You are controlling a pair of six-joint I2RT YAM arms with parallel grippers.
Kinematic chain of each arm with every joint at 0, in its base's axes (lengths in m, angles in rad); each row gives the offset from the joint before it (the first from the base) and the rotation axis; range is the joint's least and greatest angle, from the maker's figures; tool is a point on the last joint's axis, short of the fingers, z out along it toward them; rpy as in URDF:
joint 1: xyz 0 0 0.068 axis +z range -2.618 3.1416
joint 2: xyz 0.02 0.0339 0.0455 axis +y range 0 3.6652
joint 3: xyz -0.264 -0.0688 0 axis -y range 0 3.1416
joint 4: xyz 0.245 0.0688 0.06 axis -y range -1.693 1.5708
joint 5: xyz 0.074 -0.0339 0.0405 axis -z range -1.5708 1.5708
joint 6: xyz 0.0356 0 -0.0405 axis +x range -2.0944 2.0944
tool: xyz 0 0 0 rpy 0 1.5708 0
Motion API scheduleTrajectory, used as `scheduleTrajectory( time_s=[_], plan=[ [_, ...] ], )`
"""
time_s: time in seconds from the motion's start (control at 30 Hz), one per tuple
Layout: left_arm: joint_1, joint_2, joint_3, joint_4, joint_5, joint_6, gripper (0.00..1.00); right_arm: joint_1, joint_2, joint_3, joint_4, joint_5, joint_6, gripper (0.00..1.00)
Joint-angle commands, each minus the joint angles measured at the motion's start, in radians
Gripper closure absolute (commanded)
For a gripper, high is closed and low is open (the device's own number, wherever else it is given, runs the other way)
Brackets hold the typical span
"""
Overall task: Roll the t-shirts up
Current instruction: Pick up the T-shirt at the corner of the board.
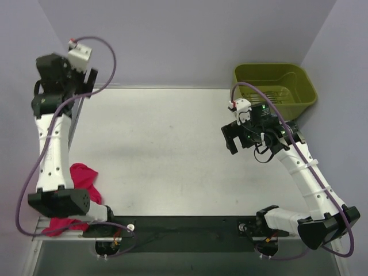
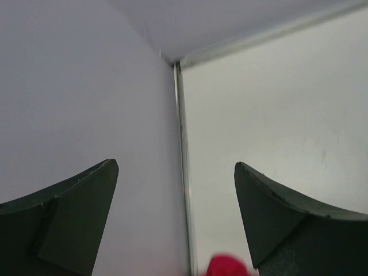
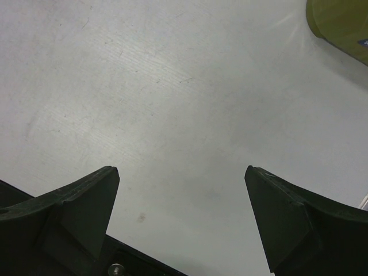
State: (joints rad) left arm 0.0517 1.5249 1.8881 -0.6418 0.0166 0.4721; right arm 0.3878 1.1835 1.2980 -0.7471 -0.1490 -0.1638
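A magenta-red t-shirt (image 1: 84, 177) lies crumpled at the near left of the table, partly under the left arm's base; a bit of the t-shirt (image 2: 227, 268) shows at the bottom of the left wrist view. My left gripper (image 1: 88, 79) is held high over the table's far left edge, open and empty; in its own view the left gripper (image 2: 176, 173) frames the wall and the table edge. My right gripper (image 1: 230, 138) hovers over the table's right half, open; the right gripper (image 3: 181, 175) has only bare tabletop between its fingers.
An olive-green plastic tub (image 1: 276, 87) stands at the far right corner, its corner also visible as the tub (image 3: 340, 24) in the right wrist view. Walls enclose the table on the left, back and right. A dark strip (image 1: 184, 230) runs along the near edge between the arm bases.
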Motion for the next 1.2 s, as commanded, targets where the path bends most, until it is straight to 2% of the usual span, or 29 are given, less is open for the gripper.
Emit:
scheduleTrajectory(
  time_s=[0.0, 0.03, 0.07, 0.17, 0.2, 0.37, 0.57, 0.8, 0.9, 0.93, 0.97, 1.0, 1.1, 1.13, 1.17],
  plan=[
    [0.161, -0.211, -0.293, -0.4, -0.032, 0.121, 0.07, 0.005, 0.004, -0.02, -0.005, -0.05, -0.033, 0.0],
    [0.169, -0.289, -0.473, -0.392, -0.061, 0.143, 0.06, 0.005, 0.005, -0.026, -0.008, -0.058, -0.028, 0.0],
    [0.177, -0.322, -0.551, -0.383, -0.157, 0.145, 0.06, 0.003, 0.011, -0.035, -0.009, -0.058, -0.02, 0.0],
    [0.223, -0.387, -0.758, -0.377, -0.256, 0.09, 0.06, 0.006, 0.034, -0.043, -0.018, -0.07, -0.006, 0.0],
    [0.282, -0.391, -0.786, -0.383, -0.279, 0.071, 0.06, 0.005, 0.041, -0.04, -0.021, -0.07, 0.007, 0.0],
    [0.434, -0.401, -0.873, -0.348, -0.314, 0.031, 0.06, 0.005, 0.114, 0.001, -0.054, -0.09, 0.001, 0.01],
    [0.477, -0.313, -0.883, -0.308, -0.242, -0.01, 0.08, 0.008, 0.208, 0.072, -0.061, -0.069, -0.025, 0.01],
    [0.559, -0.171, -0.883, -0.263, -0.109, -0.039, 0.23, 0.019, 0.254, 0.115, -0.061, -0.069, -0.039, 0.01],
    [0.56, -0.12, -0.874, -0.26, -0.049, -0.049, 0.36, 0.02, 0.248, 0.104, -0.06, -0.067, -0.045, 0.01],
    [0.56, -0.106, -0.871, -0.259, -0.038, -0.055, 0.5, 0.022, 0.245, 0.1, -0.06, -0.066, -0.048, 0.01],
    [0.56, -0.103, -0.867, -0.256, -0.029, -0.055, 0.57, 0.022, 0.235, 0.095, -0.06, -0.063, -0.049, 0.01],
    [0.559, -0.104, -0.866, -0.248, 0.0, -0.055, 0.61, 0.022, 0.231, 0.084, -0.06, -0.061, -0.052, 0.01],
    [0.553, -0.123, -0.873, -0.228, 0.014, -0.064, 0.66, 0.022, 0.206, 0.046, -0.054, -0.057, -0.06, 0.01],
    [0.547, -0.124, -0.874, -0.229, 0.02, -0.064, 0.69, 0.02, 0.2, 0.037, -0.049, -0.057, -0.06, 0.01],
    [0.545, -0.124, -0.873, -0.234, 0.022, -0.064, 0.8, 0.02, 0.188, 0.027, -0.049, -0.058, -0.06, 0.01]
  ],
)
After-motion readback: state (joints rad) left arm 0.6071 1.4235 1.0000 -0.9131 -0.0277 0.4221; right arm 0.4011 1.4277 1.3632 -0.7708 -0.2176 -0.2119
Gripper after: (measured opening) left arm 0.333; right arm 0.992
